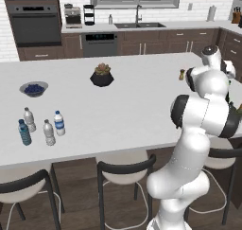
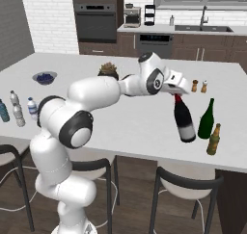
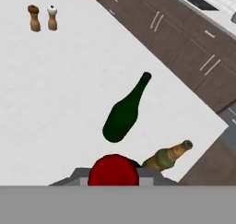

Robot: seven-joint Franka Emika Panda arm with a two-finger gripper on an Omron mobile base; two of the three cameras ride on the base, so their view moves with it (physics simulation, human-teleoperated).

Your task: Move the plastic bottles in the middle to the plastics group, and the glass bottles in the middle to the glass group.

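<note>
1. Tall, nearly black glass wine bottle (image 2: 185,123) with red foil neck and pale label hangs tilted over the white counter (image 2: 135,122)
2. The hand (image 2: 176,94) is clamped on its neck, just beside the dark green wine bottle (image 2: 206,120)

Near-black wine bottle (image 2: 185,124) with red foil neck, dark green bottle (image 2: 206,120), amber-olive bottle (image 2: 213,139)

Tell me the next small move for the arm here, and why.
Probably lower and set it down. The hand is shut on the red neck of the dark wine bottle, which hangs slightly tilted just left of the green wine bottle and the amber bottle. It seems to be already at the glass group.
</note>
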